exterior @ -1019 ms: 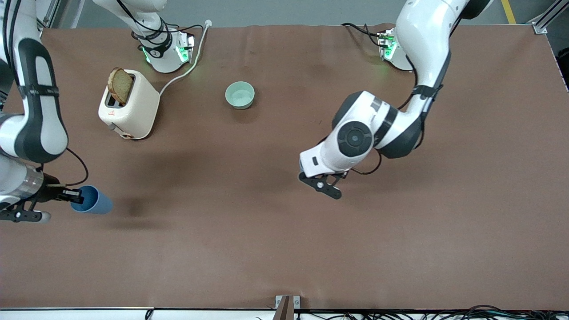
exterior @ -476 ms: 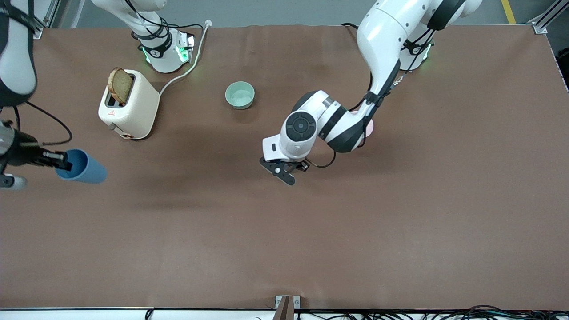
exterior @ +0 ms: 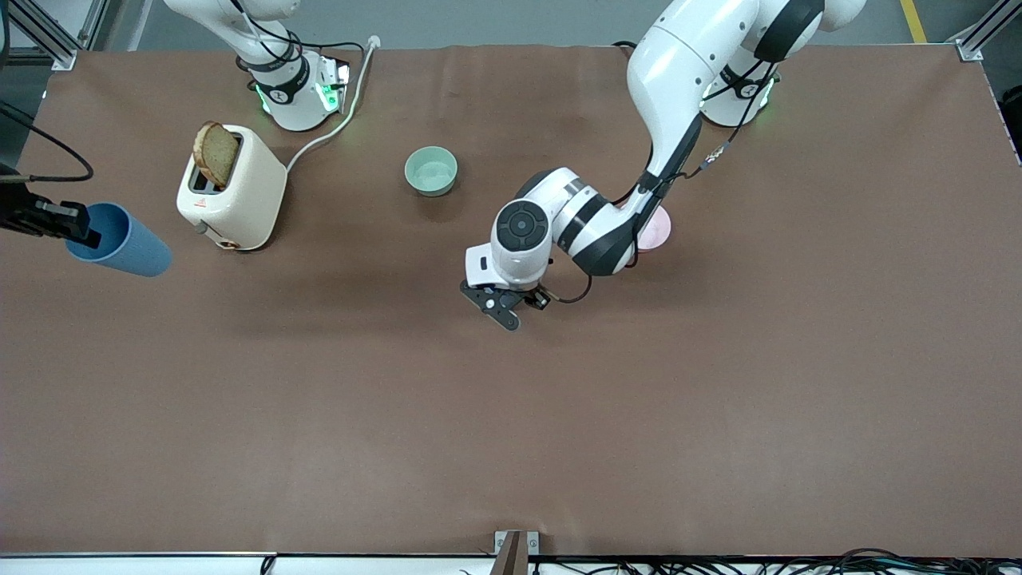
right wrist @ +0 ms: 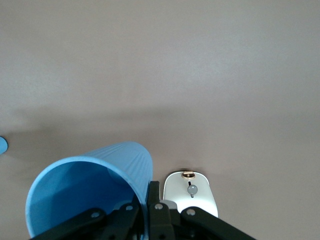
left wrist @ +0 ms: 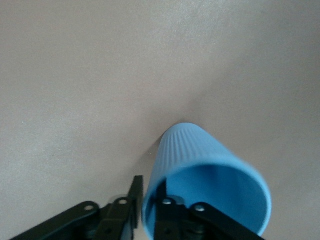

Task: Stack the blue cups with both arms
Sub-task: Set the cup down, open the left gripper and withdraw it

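My right gripper (exterior: 78,228) is shut on the rim of a blue cup (exterior: 124,246), held tilted in the air over the right arm's end of the table, beside the toaster. In the right wrist view its fingers (right wrist: 149,189) pinch the cup's wall (right wrist: 105,162). My left gripper (exterior: 503,307) hangs over the middle of the table. In the left wrist view it (left wrist: 148,190) is just opening around the rim of the second blue cup (left wrist: 200,155), one finger inside and one outside. That cup is hidden under the arm in the front view.
A cream toaster (exterior: 235,192) with a bread slice (exterior: 215,152) stands near the right arm's base and shows in the right wrist view (right wrist: 191,200). A mint-green bowl (exterior: 431,170) sits mid-table. A pink bowl (exterior: 659,230) is mostly hidden by the left arm.
The right gripper has carried its cup toward the robots' side of the table and outward, past the toaster. The left gripper has moved from its end of the table toward the middle.
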`<state>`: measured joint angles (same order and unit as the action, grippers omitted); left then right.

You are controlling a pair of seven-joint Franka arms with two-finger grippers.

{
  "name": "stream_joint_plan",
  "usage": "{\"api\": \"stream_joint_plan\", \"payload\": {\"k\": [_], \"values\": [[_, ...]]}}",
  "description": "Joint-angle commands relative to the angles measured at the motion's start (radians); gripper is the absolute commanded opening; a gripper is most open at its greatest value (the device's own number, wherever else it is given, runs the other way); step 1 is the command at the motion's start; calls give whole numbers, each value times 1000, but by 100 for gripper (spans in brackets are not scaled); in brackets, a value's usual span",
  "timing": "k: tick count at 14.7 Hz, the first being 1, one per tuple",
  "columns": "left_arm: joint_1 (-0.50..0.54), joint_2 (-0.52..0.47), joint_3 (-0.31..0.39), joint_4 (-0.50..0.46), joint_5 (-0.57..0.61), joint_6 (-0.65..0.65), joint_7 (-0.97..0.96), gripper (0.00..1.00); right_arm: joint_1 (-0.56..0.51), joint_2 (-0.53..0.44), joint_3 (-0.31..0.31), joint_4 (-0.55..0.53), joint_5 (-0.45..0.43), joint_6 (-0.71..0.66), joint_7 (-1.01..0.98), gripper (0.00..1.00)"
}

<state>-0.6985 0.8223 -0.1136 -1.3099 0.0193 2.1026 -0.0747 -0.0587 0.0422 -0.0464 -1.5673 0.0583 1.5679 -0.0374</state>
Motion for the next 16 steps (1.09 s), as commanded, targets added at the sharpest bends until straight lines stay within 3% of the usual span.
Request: {"api": "stream_joint_plan", "payload": {"k": [1, 6, 12, 14, 16], "values": [[-10, -40, 12, 21, 24, -32, 4, 100, 3, -33, 0, -30, 2, 0, 16, 0], [118, -208, 9, 24, 8, -164, 6, 100, 10, -28, 0, -23, 3, 7, 17, 0], [437, -357, 25, 21, 66, -271, 4, 100, 86, -22, 2, -19, 18, 58, 109, 0], [535, -390, 20, 21, 84, -273, 6, 100, 115, -6, 0, -20, 76, 98, 122, 0], [576, -434, 35, 17, 77, -271, 4, 100, 170, 22, 0, -22, 101, 151, 192, 0]]}}
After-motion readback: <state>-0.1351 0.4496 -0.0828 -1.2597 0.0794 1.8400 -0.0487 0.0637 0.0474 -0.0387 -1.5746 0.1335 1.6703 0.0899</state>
